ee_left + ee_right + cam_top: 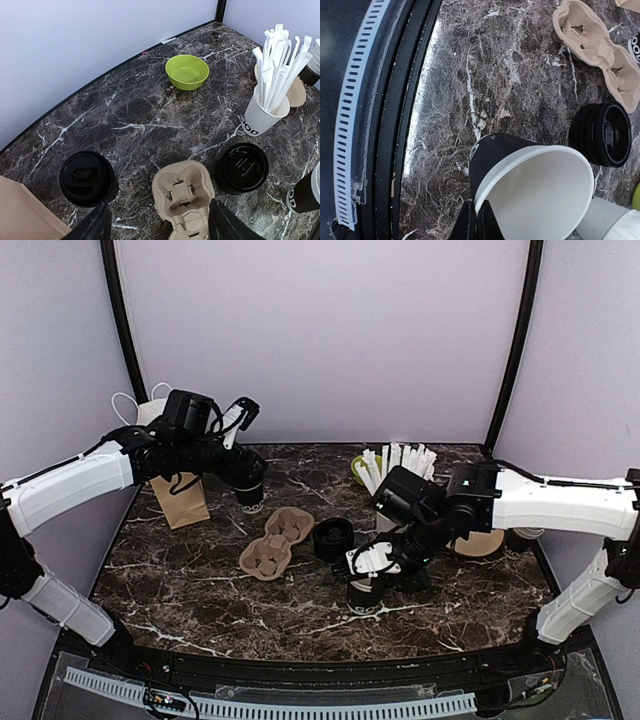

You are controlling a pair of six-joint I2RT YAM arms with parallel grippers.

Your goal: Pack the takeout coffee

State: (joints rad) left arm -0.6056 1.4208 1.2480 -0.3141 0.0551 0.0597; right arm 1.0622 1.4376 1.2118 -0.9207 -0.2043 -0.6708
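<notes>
Target for the coming move: lidded cup [87, 177], black lid on. Stands upright on the marble, long axis vertical, near the paper bag [180, 502]. Lies off to the left of left gripper [161, 229] in the wrist view, outside the span, just past the left one of the fingers [97, 226]. Not between the jaws. Spread wide, holding nothing, touching nothing visible. Hangs over the near end of the carrier [182, 192] instead, pockets empty. Probably needs a sideways shift toward the bag to centre on the cup before closing; a judgement only. Far nearer the left arm than the right; well apart from right gripper [479, 223].

Right side: pinched narrow on the wall of a lidless cup [520, 167], apparently one finger inside the white rim and one outside. Angled across the wrist view, mouth toward the camera; tilt against the table and contact with it hard to tell. Near the lid stack [602, 134], not touching it.

Risk on the left: brushing the bag or tipping the lidded cup if closing off-centre.
</notes>
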